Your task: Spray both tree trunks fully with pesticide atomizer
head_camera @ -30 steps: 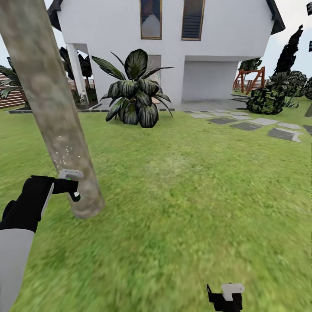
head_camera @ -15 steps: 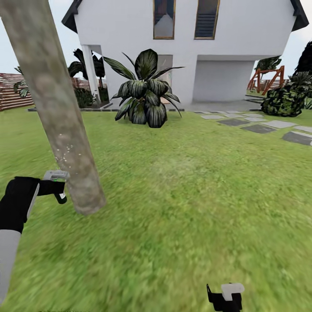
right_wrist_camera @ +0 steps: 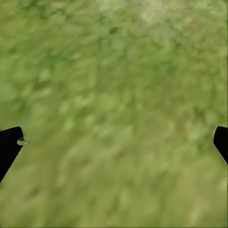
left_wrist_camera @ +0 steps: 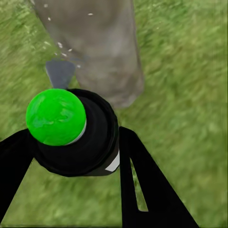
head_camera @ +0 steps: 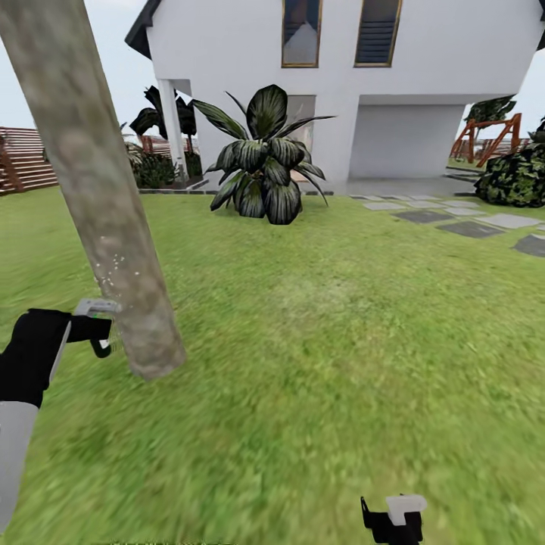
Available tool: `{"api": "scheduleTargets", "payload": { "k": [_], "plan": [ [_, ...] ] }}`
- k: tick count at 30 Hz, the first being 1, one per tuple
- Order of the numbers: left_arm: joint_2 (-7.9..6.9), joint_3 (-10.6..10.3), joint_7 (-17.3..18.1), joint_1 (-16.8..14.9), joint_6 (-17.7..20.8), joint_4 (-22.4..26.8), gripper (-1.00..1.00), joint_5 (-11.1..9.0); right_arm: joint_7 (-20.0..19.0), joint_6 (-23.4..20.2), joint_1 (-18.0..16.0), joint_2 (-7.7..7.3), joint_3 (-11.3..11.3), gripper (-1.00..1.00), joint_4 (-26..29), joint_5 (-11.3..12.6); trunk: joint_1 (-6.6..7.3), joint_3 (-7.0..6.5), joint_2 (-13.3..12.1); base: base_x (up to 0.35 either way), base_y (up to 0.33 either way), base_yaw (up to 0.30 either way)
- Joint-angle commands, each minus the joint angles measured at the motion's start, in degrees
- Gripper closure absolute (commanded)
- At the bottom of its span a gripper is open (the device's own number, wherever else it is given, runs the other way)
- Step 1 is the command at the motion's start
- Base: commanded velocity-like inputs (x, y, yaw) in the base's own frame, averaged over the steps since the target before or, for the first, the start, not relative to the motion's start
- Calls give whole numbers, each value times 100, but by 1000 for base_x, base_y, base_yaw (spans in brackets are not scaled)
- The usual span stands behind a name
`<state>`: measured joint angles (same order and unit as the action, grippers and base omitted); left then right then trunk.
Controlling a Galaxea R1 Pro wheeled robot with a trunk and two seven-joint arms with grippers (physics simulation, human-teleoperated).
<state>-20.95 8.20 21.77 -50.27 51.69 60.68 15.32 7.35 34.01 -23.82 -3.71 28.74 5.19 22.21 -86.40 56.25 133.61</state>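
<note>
Since the earlier head views, the whole picture has slid toward the right of the frame, so the camera has turned; the white house (head_camera: 341, 83) and the dark broad-leaved plant (head_camera: 265, 155) in front of it now sit further right, while the left gripper (head_camera: 97, 327) has edged nearer the lower left edge, still beside the tree trunk (head_camera: 98, 189). That trunk, a thick pale beige-grey column, leans from the upper left of the head view down to the lawn (head_camera: 341, 341) at lower left, with small white specks on its bark just above the gripper. The left gripper is clamped around the pesticide atomizer (left_wrist_camera: 71, 133), a black round body with a bright green ball on top, held between the two black fingers (left_wrist_camera: 142, 185) in the left wrist view, with the trunk base close beyond it. The atomizer's blue-grey nozzle points at the trunk without touching it. At the bottom right of the head view, the right gripper (head_camera: 395, 518) hangs over grass; in the right wrist view its fingertips (right_wrist_camera: 8, 147) stand far apart with nothing between them.
</note>
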Motion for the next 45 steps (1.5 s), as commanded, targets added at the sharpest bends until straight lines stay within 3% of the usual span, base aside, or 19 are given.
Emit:
{"api": "scheduleTargets", "payload": {
  "k": [1,7,11,15,20,23,28,31,37,40,45],
  "plan": [
    [6,2,-3,0,-1,-2,100,20,1,0,0,1,1,-100,0,-2,0,0,0,4,-2,266],
    [-33,27,-14,233,-8,-155,100,82,-1,0,0,2,1,-100,0,-6,0,0,0,1,0,255],
    [47,1,-21,307,-17,-169,100,112,2,0,0,2,1,-100,0,-6,0,0,0,73,-41,47],
    [229,5,-23,315,-25,-170,100,125,2,-1,0,-2,1,-100,0,-6,0,0,0,208,-139,7],
    [273,7,-23,316,-21,-171,100,100,3,0,0,-2,1,-100,0,-4,0,0,0,235,-162,1],
    [269,16,-28,319,-26,-196,100,107,-2,0,0,-6,1,-100,0,-2,0,0,0,237,-158,0],
    [66,178,-115,461,-86,-639,100,128,-1,0,0,-7,1,-100,0,-5,0,0,0,111,-52,0],
    [38,174,-195,580,-102,-683,100,129,2,-1,0,-4,1,-100,0,-6,0,0,0,9,-4,0],
    [502,136,-225,623,-106,-666,100,127,3,0,0,-6,1,-100,0,-6,0,0,0,1,0,165],
    [460,181,-225,632,-106,-687,100,133,2,0,0,-3,1,-100,0,-6,0,0,0,0,0,274],
    [200,201,-225,743,-146,-701,100,136,0,0,0,-6,1,-100,0,-6,0,0,0,0,0,277]
  ]
}}
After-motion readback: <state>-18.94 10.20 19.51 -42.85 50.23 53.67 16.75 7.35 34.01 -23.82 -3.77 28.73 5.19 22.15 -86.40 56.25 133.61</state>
